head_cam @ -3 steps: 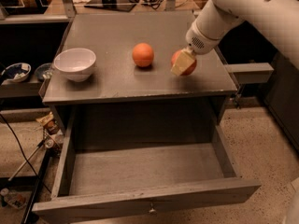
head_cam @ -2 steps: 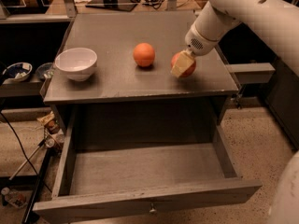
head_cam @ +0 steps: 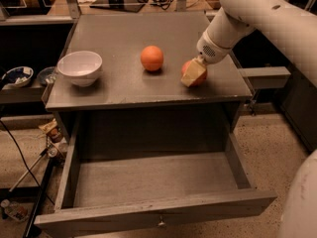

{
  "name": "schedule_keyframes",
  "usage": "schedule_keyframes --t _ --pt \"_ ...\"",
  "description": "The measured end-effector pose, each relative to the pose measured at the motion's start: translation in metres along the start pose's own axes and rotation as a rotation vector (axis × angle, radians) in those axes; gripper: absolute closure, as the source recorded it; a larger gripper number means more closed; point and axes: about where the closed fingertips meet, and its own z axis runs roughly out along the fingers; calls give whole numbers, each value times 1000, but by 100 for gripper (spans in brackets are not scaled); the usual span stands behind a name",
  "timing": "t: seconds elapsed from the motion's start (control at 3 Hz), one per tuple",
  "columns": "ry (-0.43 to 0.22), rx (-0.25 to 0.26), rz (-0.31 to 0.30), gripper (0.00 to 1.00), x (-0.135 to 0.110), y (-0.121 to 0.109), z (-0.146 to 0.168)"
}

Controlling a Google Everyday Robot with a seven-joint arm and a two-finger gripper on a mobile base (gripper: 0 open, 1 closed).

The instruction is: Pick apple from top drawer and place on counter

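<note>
The apple [head_cam: 201, 76], red, sits at the right side of the counter [head_cam: 124, 38], low on or touching its surface. My gripper [head_cam: 193, 73] comes down from the upper right on the white arm and is shut on the apple, with a tan finger [head_cam: 190, 74] covering its front left. The top drawer [head_cam: 153, 180] is pulled fully open below the counter, and its grey inside is bare. A small metal knob [head_cam: 160, 222] shows on its front.
A smooth orange fruit [head_cam: 152, 58] lies on the counter just left of the apple. A white bowl [head_cam: 79, 67] stands near the counter's left edge. Dishes sit on a shelf at far left [head_cam: 17, 76]. Cables and clutter lie on the floor at lower left.
The gripper and the apple have come down slightly toward the counter surface. The orange fruit, bowl and drawer have not moved.
</note>
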Motion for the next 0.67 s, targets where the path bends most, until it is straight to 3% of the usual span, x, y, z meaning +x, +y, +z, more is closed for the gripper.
schedule_keyframes --t 0.33,0.67 --pt "-11 -12 -2 96 3 3 4" --pt "-11 -12 -2 73 3 3 4"
